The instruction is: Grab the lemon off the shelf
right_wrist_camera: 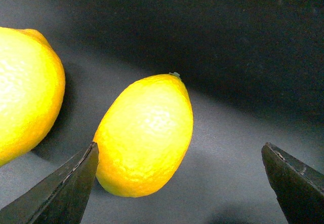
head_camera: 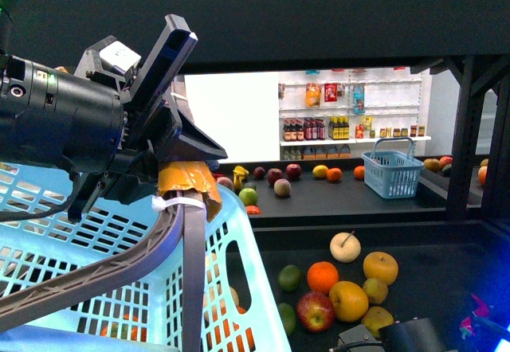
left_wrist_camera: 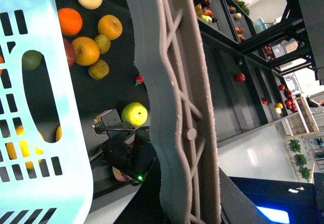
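The lemon (right_wrist_camera: 144, 135), a bright yellow oval fruit, lies on the shelf's dark tray (right_wrist_camera: 228, 57). It is just ahead of my open right gripper (right_wrist_camera: 179, 183) and close to one fingertip (right_wrist_camera: 66, 183). A second yellow fruit (right_wrist_camera: 25, 92) lies beside it. The black shelf (head_camera: 319, 17) fills the front view. My right arm (head_camera: 402, 338) shows only at the bottom edge there, beside a pile of fruit. My left gripper (head_camera: 171, 173) is shut on the grey handle (head_camera: 119, 268) of the light-blue basket (head_camera: 96, 232), held up at the left.
The fruit pile on the lower tray (head_camera: 430, 248) includes an orange (head_camera: 323, 276), a red apple (head_camera: 315, 310) and golden round fruits (head_camera: 348, 300). A small blue basket (head_camera: 393, 173) and more fruit sit on the far tray. White wall shelves of bottles (head_camera: 351, 121) stand behind.
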You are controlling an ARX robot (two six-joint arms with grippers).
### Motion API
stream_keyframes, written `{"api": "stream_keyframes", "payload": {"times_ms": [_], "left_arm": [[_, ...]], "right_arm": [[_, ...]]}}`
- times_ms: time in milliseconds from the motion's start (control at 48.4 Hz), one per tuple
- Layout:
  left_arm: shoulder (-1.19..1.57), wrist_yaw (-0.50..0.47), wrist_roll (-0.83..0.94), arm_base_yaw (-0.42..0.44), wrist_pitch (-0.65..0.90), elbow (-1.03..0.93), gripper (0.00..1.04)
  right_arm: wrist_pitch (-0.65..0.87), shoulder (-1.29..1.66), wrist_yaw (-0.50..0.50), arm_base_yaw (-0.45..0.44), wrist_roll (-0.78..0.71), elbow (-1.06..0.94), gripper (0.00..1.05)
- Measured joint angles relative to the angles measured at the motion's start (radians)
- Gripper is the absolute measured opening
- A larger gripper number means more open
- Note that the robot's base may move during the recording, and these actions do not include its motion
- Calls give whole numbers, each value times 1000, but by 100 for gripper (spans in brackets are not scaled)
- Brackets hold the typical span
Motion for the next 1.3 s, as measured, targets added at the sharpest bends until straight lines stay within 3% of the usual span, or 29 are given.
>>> {"api": "stream_keyframes", "payload": {"times_ms": [723,1012,1301], "left_arm": [[0,0,0,0,0,0,10],[0,0,0,0,0,0,10],[0,0,0,0,0,0,10]], "right_arm": [[-63,89,37,45,45,97,97],[-80,93,42,55,67,121,63],[-70,31,47,27,80,48,58]]}}
